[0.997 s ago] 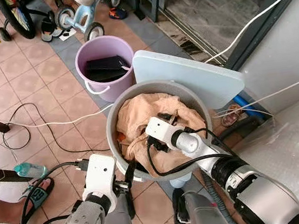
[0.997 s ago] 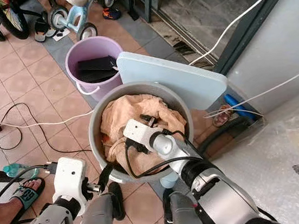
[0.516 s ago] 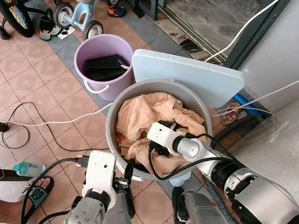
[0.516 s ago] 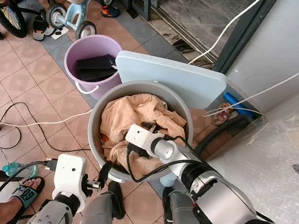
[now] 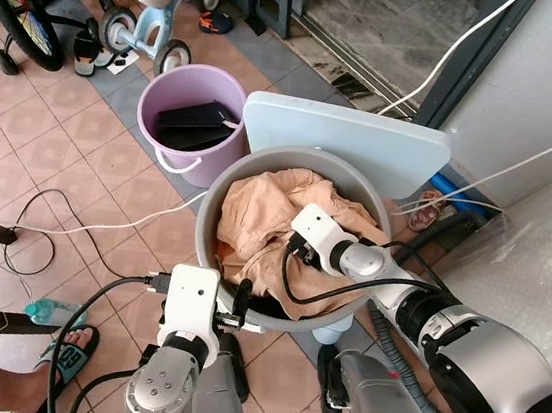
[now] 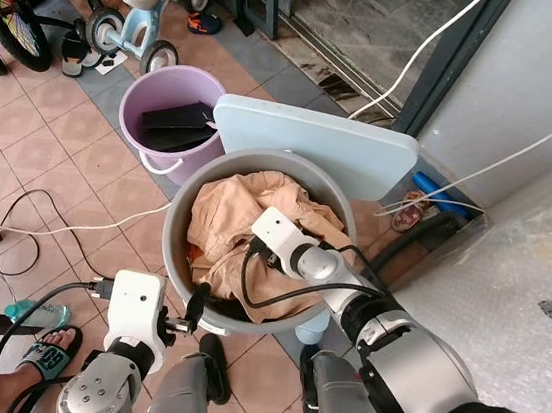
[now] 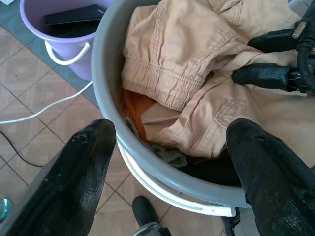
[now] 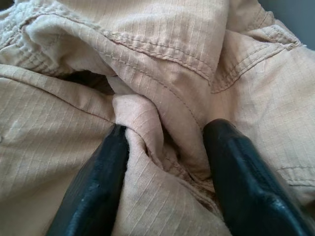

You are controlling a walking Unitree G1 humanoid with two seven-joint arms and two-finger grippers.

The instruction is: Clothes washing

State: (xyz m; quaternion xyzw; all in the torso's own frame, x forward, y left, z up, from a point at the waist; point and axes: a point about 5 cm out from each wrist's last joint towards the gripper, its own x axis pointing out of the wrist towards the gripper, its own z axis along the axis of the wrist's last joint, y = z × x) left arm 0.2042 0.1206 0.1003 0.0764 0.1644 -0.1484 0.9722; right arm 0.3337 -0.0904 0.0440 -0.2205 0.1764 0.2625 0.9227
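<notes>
In the grey tub (image 5: 209, 237) lies the tan cloth (image 5: 266, 208); our right gripper (image 8: 165, 162) digs in, 2 fingers spread around a fold. Left gripper (image 7: 170, 162) gapes at the rim. Purple bucket (image 5: 169, 139) behind.

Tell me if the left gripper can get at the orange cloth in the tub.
Probably yes. The left gripper hangs open just outside the tub rim, and the orange cloth lies right inside, partly under the tan garment.
</notes>
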